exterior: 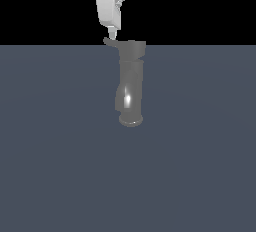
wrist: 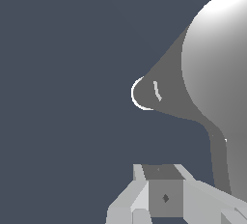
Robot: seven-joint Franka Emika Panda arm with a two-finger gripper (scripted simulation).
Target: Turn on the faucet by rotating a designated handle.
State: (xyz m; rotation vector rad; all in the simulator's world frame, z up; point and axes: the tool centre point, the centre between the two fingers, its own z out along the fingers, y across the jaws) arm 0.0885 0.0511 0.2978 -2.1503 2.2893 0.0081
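The faucet (exterior: 131, 86) is a tall glossy grey cylinder standing on the floor, with a flared base and a wider top cap. Its handle (exterior: 108, 41) is a short grey lever jutting from the cap toward the exterior view's left. My white gripper (exterior: 113, 34) hangs straight above, its tapered tip down at the handle, fingers together with nothing between them. In the wrist view the faucet (wrist: 217, 63) fills one side, narrowing to its round base far below. The handle (wrist: 219, 160) runs as a thin grey strip beside my gripper (wrist: 161, 171).
A flat dark grey-blue floor (exterior: 60, 166) spreads all around the faucet. Nothing else stands on it in either view.
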